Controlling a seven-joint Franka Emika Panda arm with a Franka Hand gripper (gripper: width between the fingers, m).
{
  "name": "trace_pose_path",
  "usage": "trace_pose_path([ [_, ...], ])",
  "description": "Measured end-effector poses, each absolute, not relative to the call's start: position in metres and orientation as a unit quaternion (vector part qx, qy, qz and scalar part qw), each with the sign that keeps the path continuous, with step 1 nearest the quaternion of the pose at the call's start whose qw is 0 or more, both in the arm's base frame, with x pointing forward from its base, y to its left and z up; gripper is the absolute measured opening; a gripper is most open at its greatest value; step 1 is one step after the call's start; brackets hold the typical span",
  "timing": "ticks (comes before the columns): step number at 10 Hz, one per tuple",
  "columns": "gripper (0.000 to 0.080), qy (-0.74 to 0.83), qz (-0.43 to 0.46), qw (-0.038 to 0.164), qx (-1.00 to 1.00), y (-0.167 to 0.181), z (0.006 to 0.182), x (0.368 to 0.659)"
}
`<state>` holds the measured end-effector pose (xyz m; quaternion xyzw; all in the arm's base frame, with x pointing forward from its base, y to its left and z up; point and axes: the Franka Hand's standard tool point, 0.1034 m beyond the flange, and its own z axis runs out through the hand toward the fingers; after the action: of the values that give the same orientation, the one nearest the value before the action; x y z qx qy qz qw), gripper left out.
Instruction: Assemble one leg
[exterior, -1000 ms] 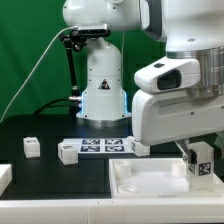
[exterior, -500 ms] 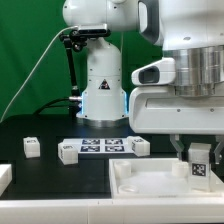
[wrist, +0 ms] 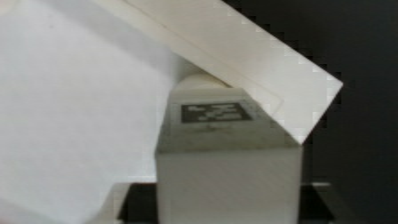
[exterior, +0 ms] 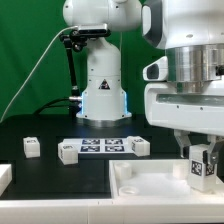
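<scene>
I have the gripper (exterior: 200, 151) low at the exterior view's right. Its two fingers are closed against the sides of the leg (exterior: 203, 167), so the jaws stand only as far apart as the post is wide, and the leg hangs upright between them. One marking on the leg is a black-and-white square tag (exterior: 204, 162) facing the exterior camera. Another tag (wrist: 215, 110) shows on the post (wrist: 222, 165) in the wrist view, a blocky pattern with no letters I can read. The leg sits directly under the gripper, over the corner of the large white tray-like panel (exterior: 140, 186) on the exterior view's right. I cannot tell whether its lower end touches the panel. In the wrist view the panel's raised edge (wrist: 249, 60) runs diagonally just behind the post. Farther out on the black table, the marker board (exterior: 103, 147) lies flat with its row of tags, too small to read. Another small white block (exterior: 32, 147) with a tag stands well apart toward the exterior view's left. The arm's white base (exterior: 103, 85) rises behind the board.
</scene>
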<state>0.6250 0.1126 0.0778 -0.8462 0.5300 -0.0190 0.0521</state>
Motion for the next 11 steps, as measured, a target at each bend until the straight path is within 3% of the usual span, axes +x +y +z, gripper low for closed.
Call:
trace_pose_path([
  [2, 0.0294, 0.561, -0.01, 0.056, -0.826, 0.1132, 0.0777, 0.6241],
  [3, 0.0392, 0.549, -0.011, 0.055, -0.834, 0.1135, 0.0772, 0.6239],
  [4, 0.0392, 0.527, -0.012, 0.055, -0.848, 0.1129, 0.0769, 0.6242],
  [5, 0.0562, 0.496, -0.013, 0.053, -0.867, 0.1123, 0.0773, 0.6252],
  [6, 0.0632, 0.461, -0.012, 0.051, -0.886, 0.1153, 0.0795, 0.6262],
  [11, 0.0649, 0.141, -0.017, 0.031, -0.989, 0.1204, 0.0763, 0.6266],
])
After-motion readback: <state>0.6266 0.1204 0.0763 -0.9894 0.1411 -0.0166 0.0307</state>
